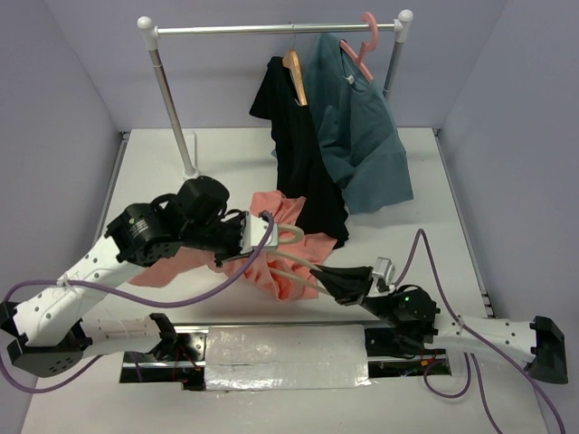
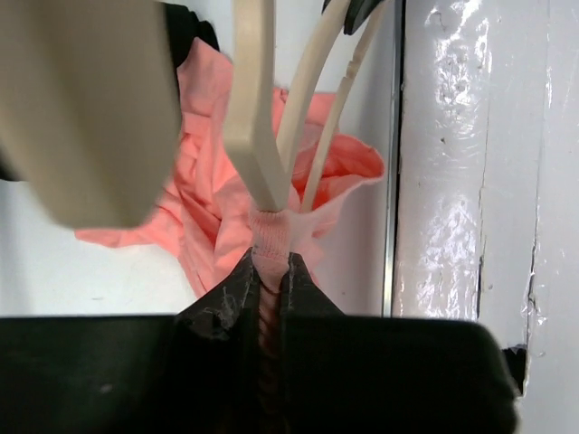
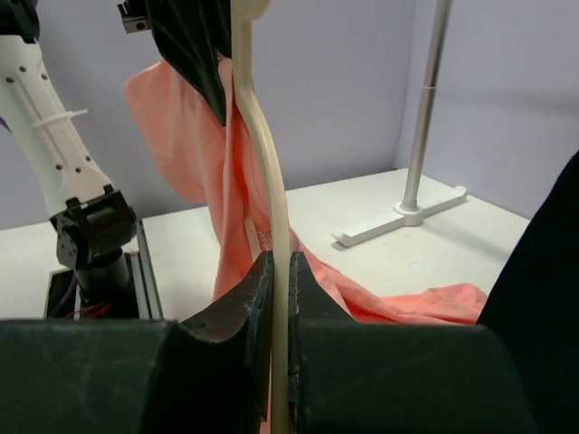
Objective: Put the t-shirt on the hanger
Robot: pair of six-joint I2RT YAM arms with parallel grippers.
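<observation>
The salmon t-shirt [image 1: 282, 273] lies bunched on the table between the arms, partly lifted. My left gripper [image 1: 251, 237] is shut on its ribbed collar; in the left wrist view the collar [image 2: 272, 237] is pinched between the jaws of the gripper [image 2: 272, 267]. The pale beige hanger [image 1: 291, 238] runs from the collar towards my right gripper [image 1: 322, 278], which is shut on one arm of it. In the right wrist view the hanger [image 3: 270, 172] rises from the gripper [image 3: 280, 267], with the t-shirt [image 3: 194, 145] hanging beside it. The hanger [image 2: 258, 117] also shows above the collar in the left wrist view.
A clothes rack [image 1: 271, 29] stands at the back, with its pole [image 1: 172, 99] and base [image 3: 403, 214]. A black shirt [image 1: 303, 154] on a wooden hanger [image 1: 295, 74] and a teal shirt [image 1: 362, 136] on a pink hanger [image 1: 364, 47] hang low, close to the t-shirt.
</observation>
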